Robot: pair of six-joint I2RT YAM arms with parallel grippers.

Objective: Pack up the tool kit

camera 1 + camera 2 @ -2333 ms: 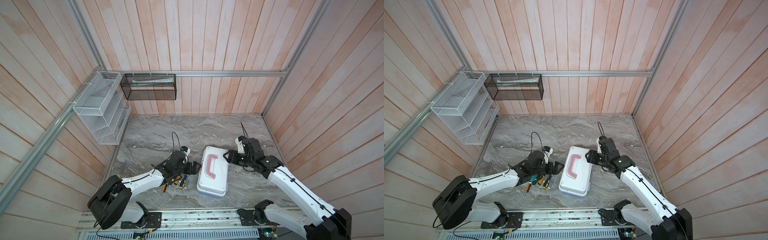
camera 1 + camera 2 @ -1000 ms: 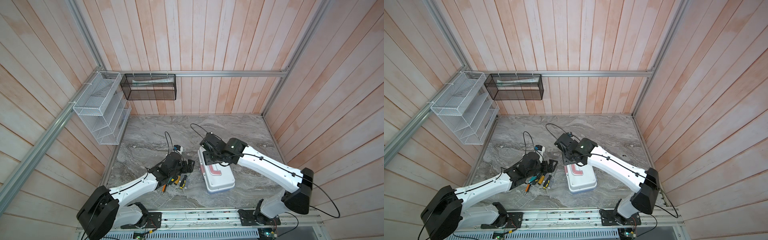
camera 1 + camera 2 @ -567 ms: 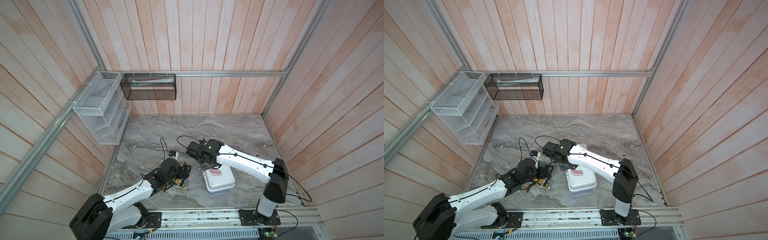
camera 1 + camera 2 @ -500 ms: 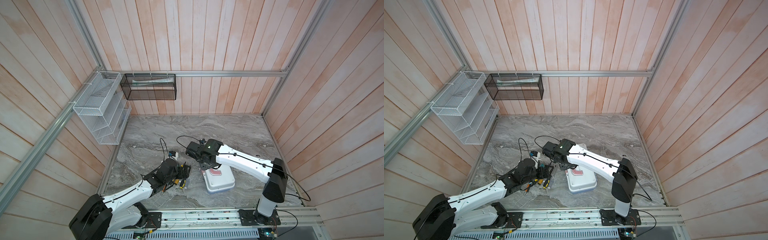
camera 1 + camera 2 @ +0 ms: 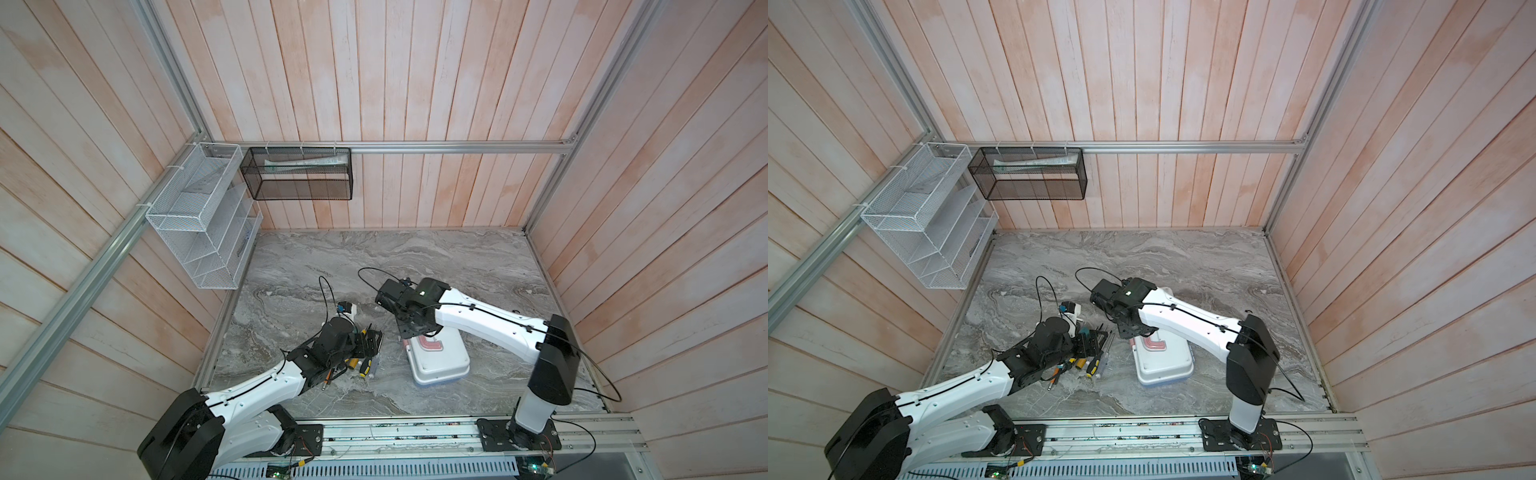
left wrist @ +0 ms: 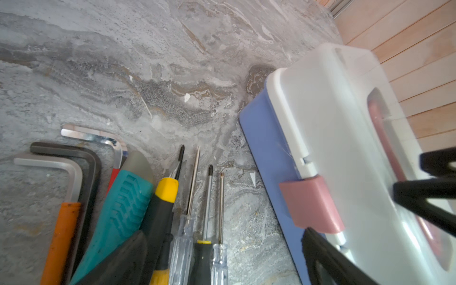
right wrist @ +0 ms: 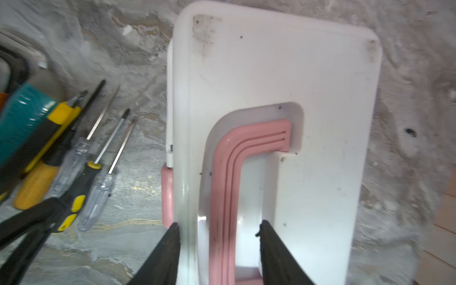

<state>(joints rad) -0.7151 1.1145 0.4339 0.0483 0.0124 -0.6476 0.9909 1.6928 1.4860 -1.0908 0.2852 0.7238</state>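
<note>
Case (image 5: 436, 357) is sitting shut on the table (image 5: 374, 257), front-middle and a bit skewed, with the white lid (image 7: 283, 61) up. The pink latch (image 6: 311, 204) on its long side faces the loose stuff.

My right tool (image 7: 217, 227) is down on the far end of the case, about half spread. One finger (image 7: 167, 251) is outside the lid's edge by the latch. The other is inside the recess of the pink handle (image 7: 227, 172), so the handle's long bar sits between them. Honestly can't tell from the wrist view if it's pinching or just straddling.

Left tool (image 6: 222, 233) is spread wide and holding nothing. It's low over the table, one finger above the pile and the other just beside the case's blue base (image 6: 266, 148).

The pile lies just left of the case, not touching it. The screwdrivers (image 6: 192, 197) are side by side nearest the case. After them come a teal cutter (image 6: 123, 204), an orange stick (image 6: 61, 234) and a few hex keys (image 6: 81, 158), all out on the table.
</note>
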